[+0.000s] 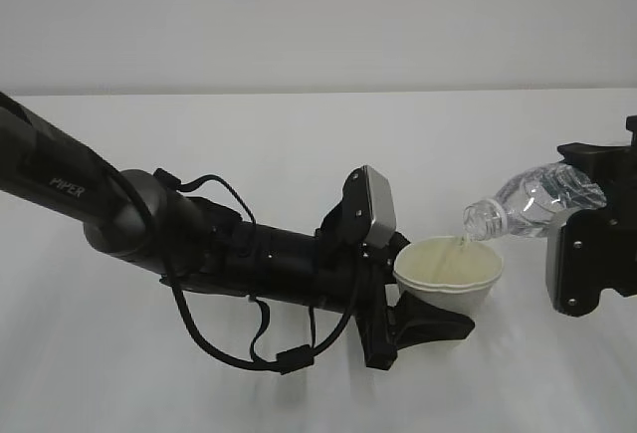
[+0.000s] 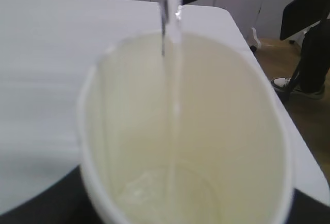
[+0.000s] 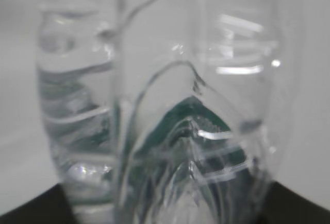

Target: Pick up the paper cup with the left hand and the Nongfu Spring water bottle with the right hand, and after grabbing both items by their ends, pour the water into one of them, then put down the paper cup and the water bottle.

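My left gripper (image 1: 441, 302) is shut on the white paper cup (image 1: 450, 276), which it holds low on its body, mouth up. My right gripper (image 1: 589, 212) is shut on the base end of the clear Nongfu Spring water bottle (image 1: 542, 197). The bottle is tipped leftward with its open mouth just over the cup's rim. In the left wrist view a thin stream of water (image 2: 172, 74) falls into the cup (image 2: 232, 131) and a shallow pool lies at the bottom. The ribbed bottle (image 3: 170, 110) with its green label fills the right wrist view. Dark fingers (image 3: 31, 211) show only at that view's bottom corners.
A white table (image 1: 299, 134) stretches under both arms to a pale back wall. In the left wrist view the table's right edge (image 2: 258, 54) drops to a brown floor, where a person's shoe (image 2: 289, 85) and dark legs stand. The left arm's loose cables (image 1: 229, 348) hang near the tabletop.
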### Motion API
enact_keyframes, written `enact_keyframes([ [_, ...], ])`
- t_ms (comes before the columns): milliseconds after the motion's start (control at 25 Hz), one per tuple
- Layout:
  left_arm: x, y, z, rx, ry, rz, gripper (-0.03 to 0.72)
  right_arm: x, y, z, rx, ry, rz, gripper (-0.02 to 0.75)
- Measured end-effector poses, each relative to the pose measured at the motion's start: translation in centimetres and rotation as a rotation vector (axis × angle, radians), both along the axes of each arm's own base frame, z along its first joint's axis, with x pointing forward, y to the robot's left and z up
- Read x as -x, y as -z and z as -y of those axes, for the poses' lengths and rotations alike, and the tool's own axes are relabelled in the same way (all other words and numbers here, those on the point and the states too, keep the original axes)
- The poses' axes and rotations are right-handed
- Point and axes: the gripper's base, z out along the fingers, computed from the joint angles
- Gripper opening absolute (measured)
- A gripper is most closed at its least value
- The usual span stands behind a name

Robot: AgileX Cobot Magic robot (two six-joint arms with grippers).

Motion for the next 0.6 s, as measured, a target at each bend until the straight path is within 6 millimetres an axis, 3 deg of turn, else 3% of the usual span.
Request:
enact_keyframes([
  [600,0.01,0.01,0.00,-0.001,0.002,0.000,0.435,0.00,-0.03,-0.04,0.003,-0.006,0.004,0.386],
])
